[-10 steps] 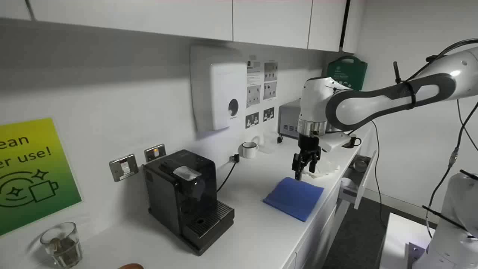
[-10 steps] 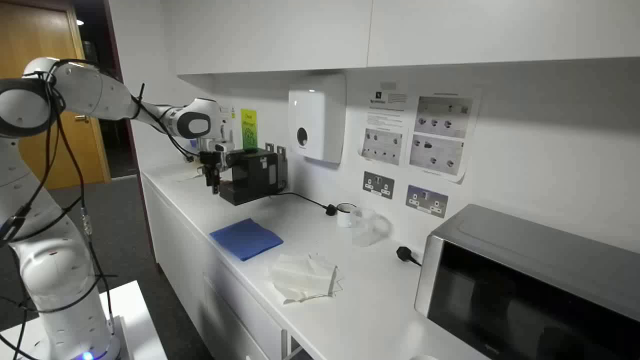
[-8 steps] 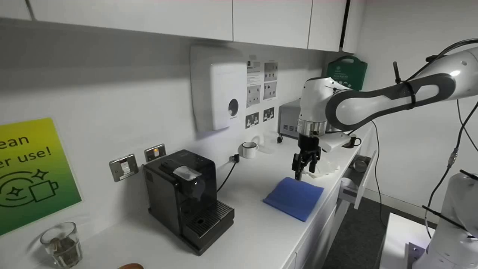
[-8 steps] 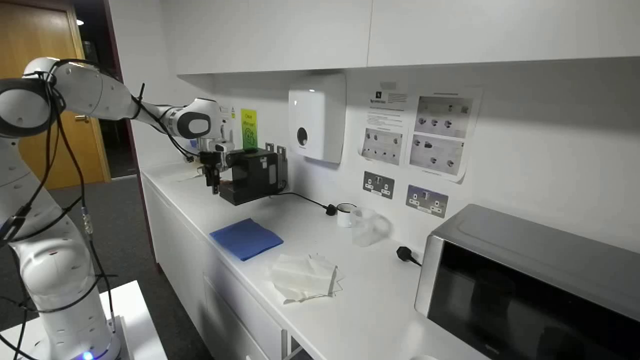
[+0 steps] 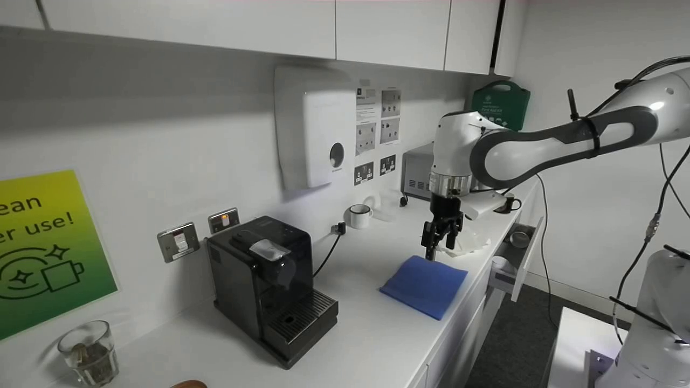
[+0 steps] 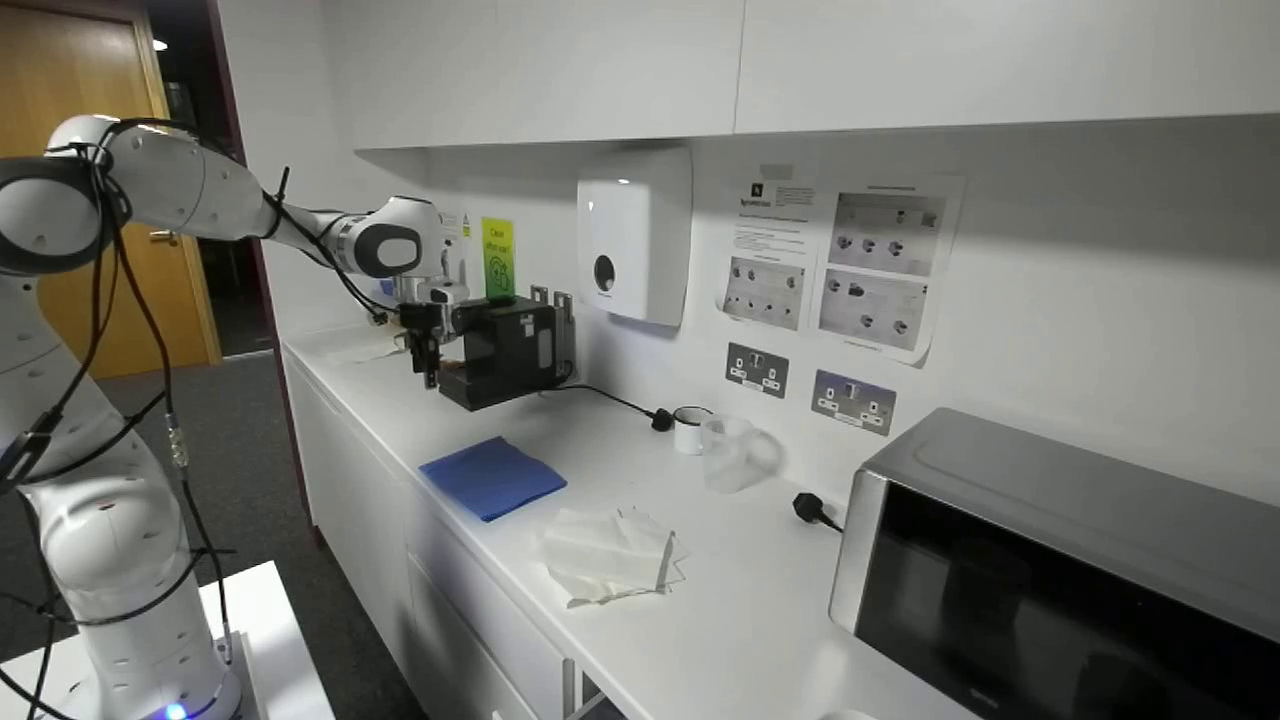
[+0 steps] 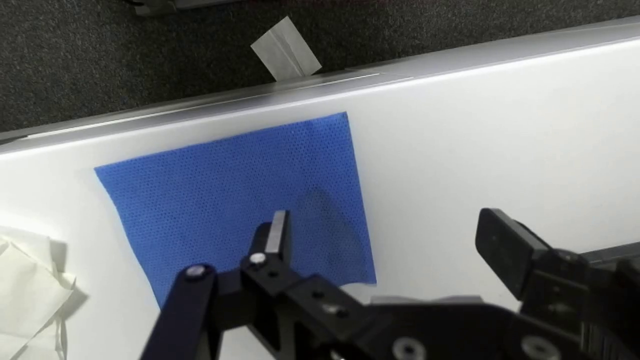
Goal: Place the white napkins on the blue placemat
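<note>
The blue placemat (image 5: 423, 285) lies flat near the counter's front edge and shows in all views. A short gap away, towards the microwave, lie the white napkins (image 6: 608, 552), crumpled and overlapping in a loose pile. Part of this pile, the napkins (image 7: 22, 300), enters the wrist view at the left edge. My gripper (image 7: 385, 215) hangs above the counter with its jaws wide apart and nothing between them. In the wrist view its left finger overlaps the placemat (image 7: 215, 195), while the right one appears over bare white counter. In an exterior view the gripper (image 5: 441, 245) partly covers the napkins.
A black coffee machine (image 5: 269, 291) stands against the wall, under a white dispenser (image 6: 635, 240). Further along are a white mug (image 6: 690, 432), a clear jug (image 6: 728, 455) and a microwave (image 6: 1050, 560). A drawer (image 5: 525, 261) stands pulled out below the counter's front edge.
</note>
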`<state>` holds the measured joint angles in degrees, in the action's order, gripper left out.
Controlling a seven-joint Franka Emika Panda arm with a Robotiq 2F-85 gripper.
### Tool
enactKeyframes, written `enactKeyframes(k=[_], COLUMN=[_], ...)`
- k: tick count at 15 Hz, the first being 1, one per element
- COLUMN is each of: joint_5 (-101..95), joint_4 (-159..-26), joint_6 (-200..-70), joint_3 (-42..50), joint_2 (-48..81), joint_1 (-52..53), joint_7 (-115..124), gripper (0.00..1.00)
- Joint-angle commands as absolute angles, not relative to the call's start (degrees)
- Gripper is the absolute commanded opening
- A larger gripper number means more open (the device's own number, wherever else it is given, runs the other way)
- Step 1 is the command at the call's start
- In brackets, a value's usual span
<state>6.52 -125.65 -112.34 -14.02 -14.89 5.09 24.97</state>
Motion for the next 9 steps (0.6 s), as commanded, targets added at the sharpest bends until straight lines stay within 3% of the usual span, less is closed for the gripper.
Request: enactKeyframes(k=[1,9], joint_5=[4.6,-0.6], joint_4=[-125.8,-127.5], joint_6=[-112.4,-112.2], joint_3=[-13.4,-11.0], joint_2=[-15.0,-16.2], joint_1=[5.5,4.4], joint_7=[25.1,23.0], gripper=[1.0,1.0])
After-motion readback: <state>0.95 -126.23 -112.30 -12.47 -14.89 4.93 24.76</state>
